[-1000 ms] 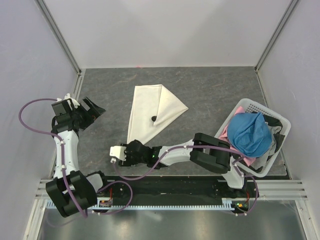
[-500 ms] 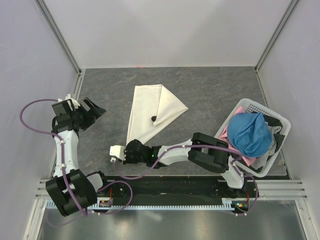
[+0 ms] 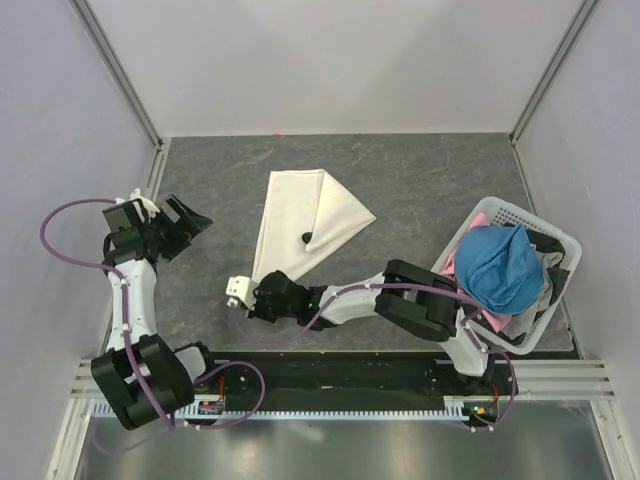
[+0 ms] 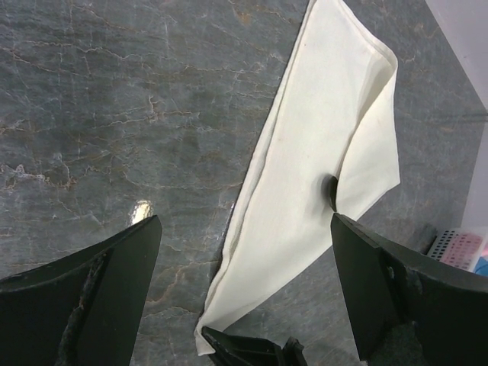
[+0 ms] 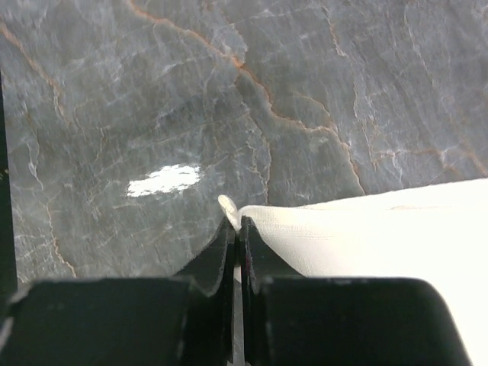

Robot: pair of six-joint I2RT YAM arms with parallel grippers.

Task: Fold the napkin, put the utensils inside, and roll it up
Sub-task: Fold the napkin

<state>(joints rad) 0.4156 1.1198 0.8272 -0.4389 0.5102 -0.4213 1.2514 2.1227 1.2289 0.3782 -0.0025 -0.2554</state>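
Two grippers are in view. The right gripper (image 5: pixel 235 231) is closed, its two fingers pressed together on the near corner of the napkin (image 5: pixel 381 229). A small tip of cloth sticks up just past the fingertips. In the right wrist view the rest of the cloth spreads away to the right of the jaws, lying flat on the grey table (image 3: pixel 430 190).

There is one napkin, folded into a long, pointed shape. It runs from the right gripper's pinch away toward the back of the table.

One utensil (image 4: pixel 332 191) shows, and only as a small dark tip. It pokes out from under the folded-over flap partway along the napkin, well beyond the right gripper. The rest of it is hidden by the cloth.

The left gripper (image 4: pixel 244 229) is wide open and holds nothing. It hangs above the table off to the side, with the napkin lying ahead of it between the two spread fingers as its camera sees them.

Far to the right of the right gripper, past its arm, stands one white basket (image 3: pixel 505 207). It holds one blue cloth (image 3: pixel 505 268), one pink cloth (image 3: pixel 478 220) and some grey and dark cloth.
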